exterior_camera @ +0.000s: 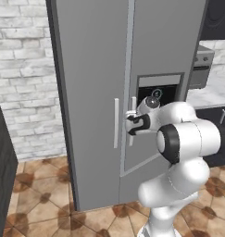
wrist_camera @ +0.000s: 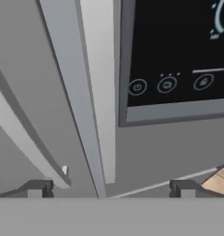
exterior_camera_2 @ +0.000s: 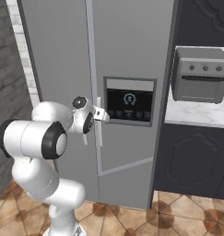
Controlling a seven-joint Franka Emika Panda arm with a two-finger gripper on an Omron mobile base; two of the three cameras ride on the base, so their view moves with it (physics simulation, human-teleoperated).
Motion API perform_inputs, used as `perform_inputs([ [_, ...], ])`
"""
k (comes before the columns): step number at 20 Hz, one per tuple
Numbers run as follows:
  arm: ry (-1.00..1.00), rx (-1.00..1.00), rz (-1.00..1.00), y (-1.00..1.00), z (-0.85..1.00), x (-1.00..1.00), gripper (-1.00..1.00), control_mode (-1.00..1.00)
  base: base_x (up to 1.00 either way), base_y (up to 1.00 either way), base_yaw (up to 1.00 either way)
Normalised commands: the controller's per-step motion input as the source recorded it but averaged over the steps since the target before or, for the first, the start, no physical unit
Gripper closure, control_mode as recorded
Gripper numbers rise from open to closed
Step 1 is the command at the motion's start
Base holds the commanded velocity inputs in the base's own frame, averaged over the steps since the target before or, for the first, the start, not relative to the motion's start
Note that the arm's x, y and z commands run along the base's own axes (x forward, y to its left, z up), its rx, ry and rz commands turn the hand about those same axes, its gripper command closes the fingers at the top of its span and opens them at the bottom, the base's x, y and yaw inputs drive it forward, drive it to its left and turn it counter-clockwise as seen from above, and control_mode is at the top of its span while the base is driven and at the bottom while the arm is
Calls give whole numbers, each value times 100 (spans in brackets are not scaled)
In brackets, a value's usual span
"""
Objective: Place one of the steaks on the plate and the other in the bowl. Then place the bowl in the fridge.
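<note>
I am holding my gripper [wrist_camera: 111, 186] wide open, its two fingertips [wrist_camera: 38, 188] standing in front of the right door's bar handle [wrist_camera: 102, 92] without touching it. The fridge [exterior_camera: 93, 69] is standing shut straight ahead of me (both tall grey doors flush). Its dark dispenser panel [exterior_camera_2: 129, 105] is sitting just right of the handle, and a toaster oven [exterior_camera_2: 201, 76] is resting on the marble counter [exterior_camera_2: 196, 114] beyond.
</note>
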Motion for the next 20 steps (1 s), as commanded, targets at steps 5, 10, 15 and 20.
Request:
perform_inputs([
  [5,-1,0,0,0,-1,40,-100,-100,0,0,0],
  [10,0,0,0,0,-13,30,-100,-100,0,0,0],
  [15,0,0,0,0,-18,25,-100,-100,0,0,0],
  [20,0,0,0,-5,-6,38,-100,-100,0,0,0],
])
